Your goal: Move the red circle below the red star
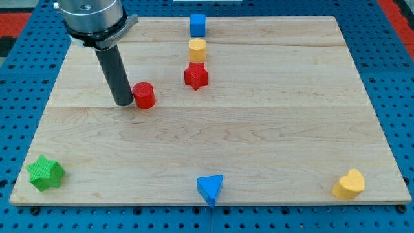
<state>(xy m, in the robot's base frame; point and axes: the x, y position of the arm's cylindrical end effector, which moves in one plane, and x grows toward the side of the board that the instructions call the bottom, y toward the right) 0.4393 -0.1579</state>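
Observation:
The red circle (144, 95) is a short red cylinder on the wooden board, left of centre. The red star (195, 76) lies up and to the right of it, about 80 pixels away. My tip (123, 103) is at the end of the dark rod, right against the left side of the red circle, touching or nearly touching it.
A yellow hexagon (197, 49) sits just above the red star, and a blue cube (198, 25) above that. A green star (45, 172) lies at bottom left, a blue triangle (210, 188) at the bottom edge, a yellow heart (349, 184) at bottom right. The board (272, 116) is edged by blue pegboard.

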